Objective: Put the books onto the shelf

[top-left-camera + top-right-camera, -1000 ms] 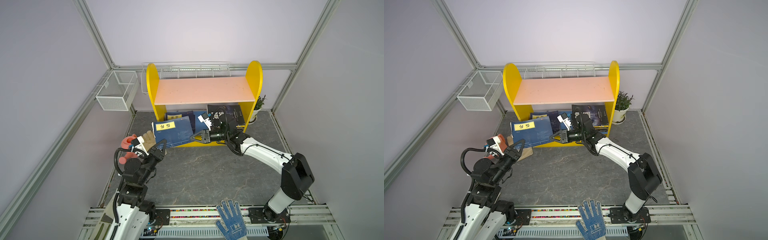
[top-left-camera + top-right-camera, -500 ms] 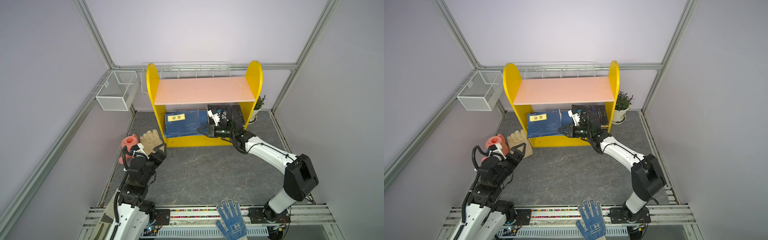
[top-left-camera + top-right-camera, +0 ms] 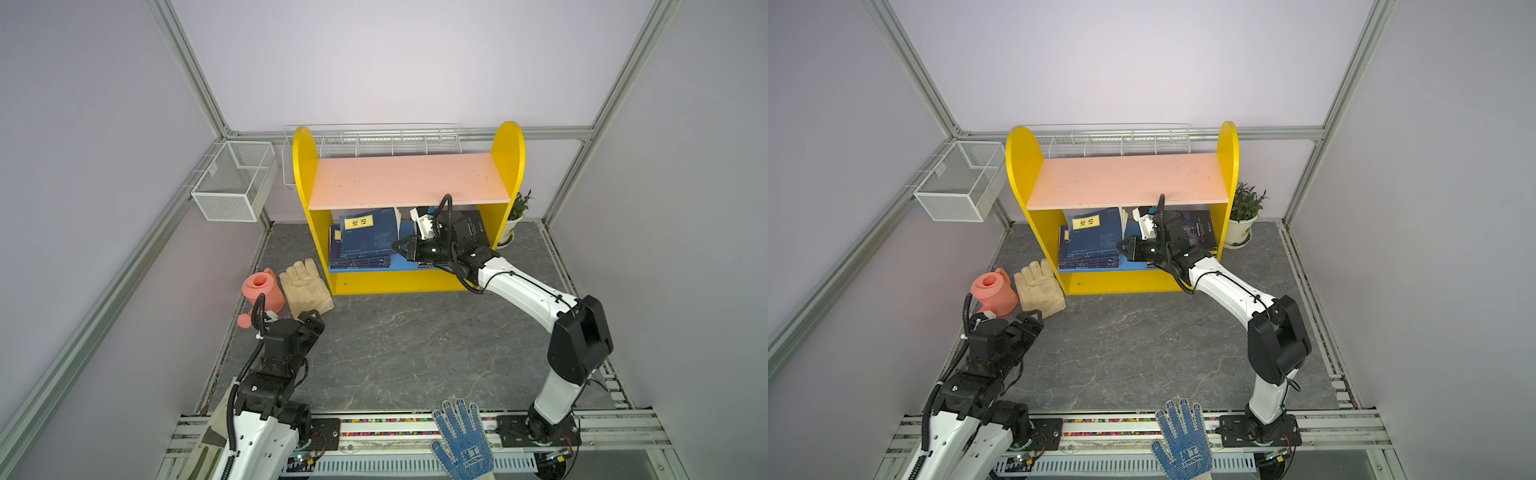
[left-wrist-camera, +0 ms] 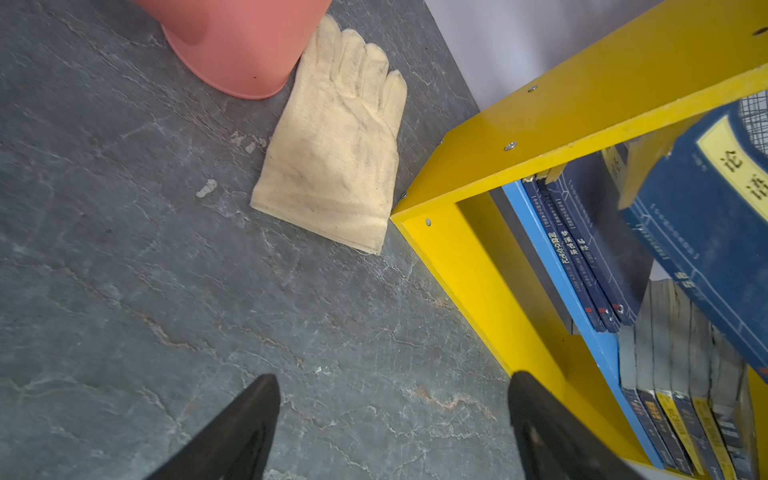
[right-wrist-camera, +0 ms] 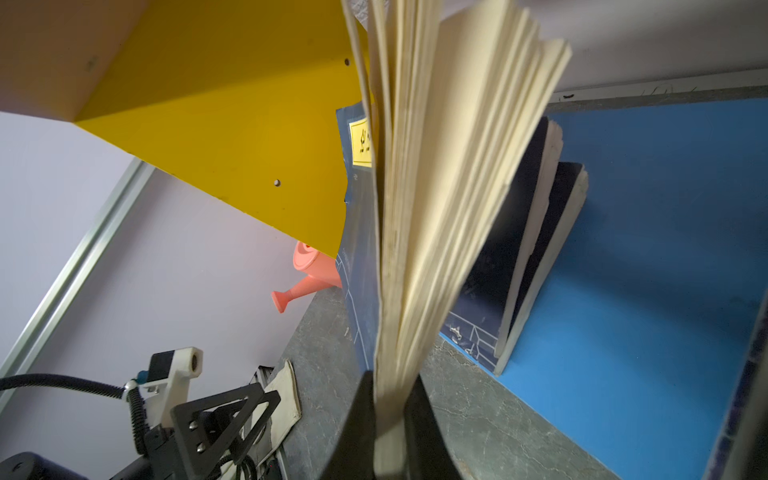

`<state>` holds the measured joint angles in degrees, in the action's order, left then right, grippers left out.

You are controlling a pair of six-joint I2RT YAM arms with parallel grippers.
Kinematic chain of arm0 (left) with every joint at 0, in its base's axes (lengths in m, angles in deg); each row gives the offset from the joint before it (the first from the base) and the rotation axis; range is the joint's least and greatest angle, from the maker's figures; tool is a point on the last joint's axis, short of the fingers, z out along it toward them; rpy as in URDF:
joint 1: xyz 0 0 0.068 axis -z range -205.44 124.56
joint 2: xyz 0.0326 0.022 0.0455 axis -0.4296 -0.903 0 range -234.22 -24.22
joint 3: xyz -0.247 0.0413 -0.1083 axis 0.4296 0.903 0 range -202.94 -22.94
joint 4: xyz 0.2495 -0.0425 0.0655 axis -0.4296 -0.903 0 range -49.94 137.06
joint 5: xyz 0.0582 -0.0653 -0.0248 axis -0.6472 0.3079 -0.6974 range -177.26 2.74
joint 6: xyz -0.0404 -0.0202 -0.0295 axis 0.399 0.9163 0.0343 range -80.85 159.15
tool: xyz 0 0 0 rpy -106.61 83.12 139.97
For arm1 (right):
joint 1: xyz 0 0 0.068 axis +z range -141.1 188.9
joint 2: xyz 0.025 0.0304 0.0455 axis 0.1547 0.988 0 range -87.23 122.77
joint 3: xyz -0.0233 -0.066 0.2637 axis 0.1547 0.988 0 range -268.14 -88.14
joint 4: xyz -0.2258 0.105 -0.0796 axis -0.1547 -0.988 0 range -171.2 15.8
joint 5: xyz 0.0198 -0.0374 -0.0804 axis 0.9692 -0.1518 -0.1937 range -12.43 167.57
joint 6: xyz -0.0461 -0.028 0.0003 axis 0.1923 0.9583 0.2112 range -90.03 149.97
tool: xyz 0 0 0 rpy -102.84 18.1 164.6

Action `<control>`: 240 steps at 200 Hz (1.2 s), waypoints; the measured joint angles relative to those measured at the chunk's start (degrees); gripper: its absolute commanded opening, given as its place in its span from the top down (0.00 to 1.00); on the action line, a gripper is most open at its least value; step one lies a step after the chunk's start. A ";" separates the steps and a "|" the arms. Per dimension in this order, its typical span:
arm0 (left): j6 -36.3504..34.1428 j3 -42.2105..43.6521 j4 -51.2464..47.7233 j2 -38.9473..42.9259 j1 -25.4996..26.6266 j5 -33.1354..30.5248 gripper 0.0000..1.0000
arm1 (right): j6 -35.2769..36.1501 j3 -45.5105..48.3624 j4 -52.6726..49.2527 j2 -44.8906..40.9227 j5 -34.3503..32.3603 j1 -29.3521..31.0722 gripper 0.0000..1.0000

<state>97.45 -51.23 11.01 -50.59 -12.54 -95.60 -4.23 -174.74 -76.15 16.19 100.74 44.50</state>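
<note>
- Right end effector (image 5: 388, 399) clamped on the pages of a navy book (image 3: 365, 239), in the lower tier of the shelf (image 3: 508, 158).
- Left end effector (image 4: 390, 399) spread apart, empty, near the left edge of the counter (image 3: 415, 345).

Both top views look down from high in front, facing the back wall (image 3: 395, 62), far enough to hold the whole floor (image 3: 395, 345) and the shelf (image 3: 409, 183); they overlap almost wholly. The left wrist camera sits close behind the left gripper (image 4: 392, 376), facing the floor; beyond the jaws lie the glove (image 4: 332, 141), the can (image 4: 232, 45) and the shelf's corner. The right wrist camera looks along the right gripper (image 5: 390, 382), very near the book (image 5: 436, 208) between its jaws, into the shelf. Both wrist views share the can and the books (image 4: 582, 257).
</note>
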 measured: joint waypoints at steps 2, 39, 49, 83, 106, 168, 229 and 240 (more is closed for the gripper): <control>0.00 0.00 -0.09 0.00 0.00 -0.02 0.14 | 0.00 -0.11 0.00 0.26 0.00 0.11 0.91; 0.02 0.00 -1.07 -0.04 0.00 -0.24 0.14 | 0.02 -3.65 -0.37 5.25 0.00 1.97 0.89; 0.02 0.00 -1.20 -0.04 0.00 -0.24 0.14 | -0.04 -4.52 -0.35 6.10 -0.04 2.32 0.89; 0.00 0.00 -1.20 -0.04 0.00 -0.22 0.14 | -0.48 -6.49 -0.42 7.54 -1.11 2.67 0.89; 0.00 0.00 -1.20 -0.28 0.00 -0.22 0.14 | -0.57 -7.63 -0.55 8.46 -1.73 2.71 0.86; 0.00 0.00 -1.09 -1.64 0.00 0.31 0.14 | -0.92 -9.14 -2.67 9.16 -7.17 2.82 0.33; -0.02 0.00 -0.70 -2.29 0.00 0.87 0.14 | -0.70 -9.64 -4.70 9.11 -12.11 3.19 0.18; 0.00 0.00 -0.70 -2.29 0.00 0.90 0.14 | -0.68 -9.75 -5.03 9.11 -12.55 3.26 0.18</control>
<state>97.45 -51.23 10.31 -52.89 -12.54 -94.70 -4.91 -184.49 -81.18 25.30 88.20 47.75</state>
